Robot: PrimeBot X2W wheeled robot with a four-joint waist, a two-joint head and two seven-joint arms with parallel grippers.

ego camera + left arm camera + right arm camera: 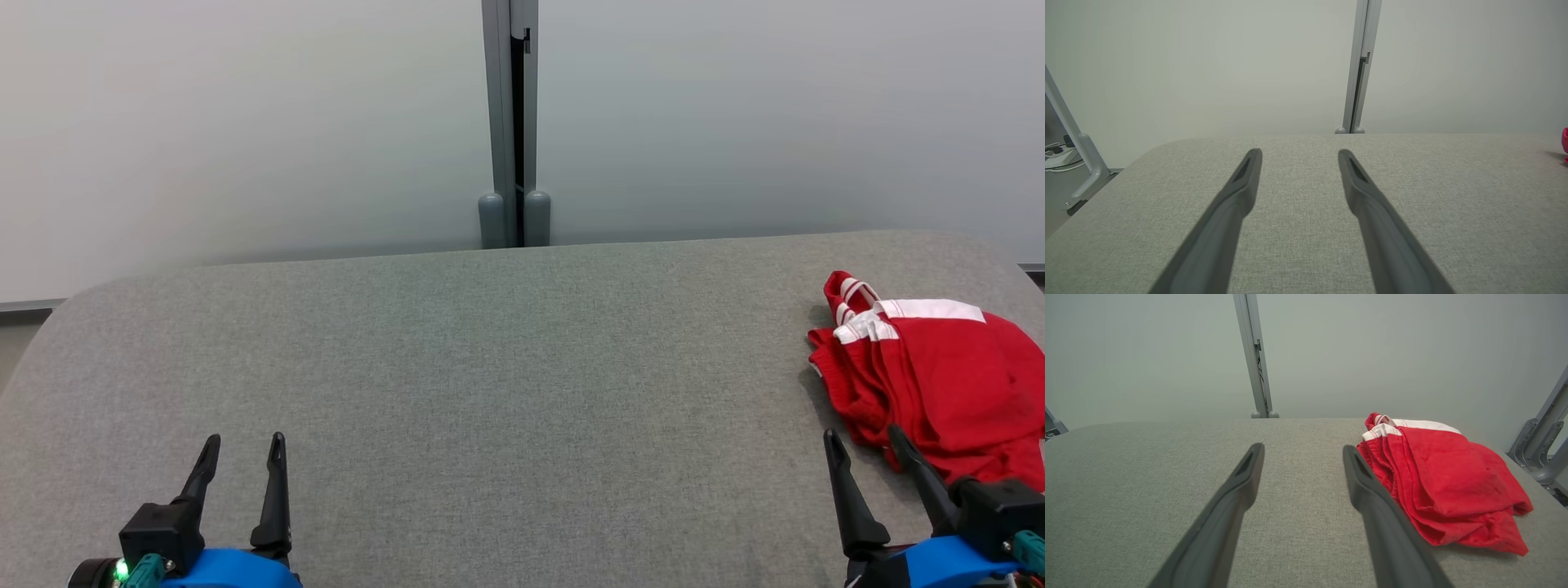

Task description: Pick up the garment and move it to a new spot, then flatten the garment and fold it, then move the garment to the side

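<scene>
A red garment (pixel 939 376) with white stripes lies folded in a loose bundle at the right end of the grey fabric table (pixel 506 367); the right wrist view has the garment (pixel 1445 482) just right of my fingers. My right gripper (pixel 865 441) stands open at the lower right, its right finger close to the garment's near edge, nothing between the fingers. My left gripper (pixel 245 445) stands open at the lower left over bare fabric, far from the garment. A sliver of the garment (pixel 1564 145) peeks in at the right edge of the left wrist view.
A pale wall with a grey vertical post (pixel 510 122) rises behind the table's far edge. Grey metal frame legs (pixel 1541 445) stand beyond the table's right end, and another frame leg (pixel 1081 163) past its left end.
</scene>
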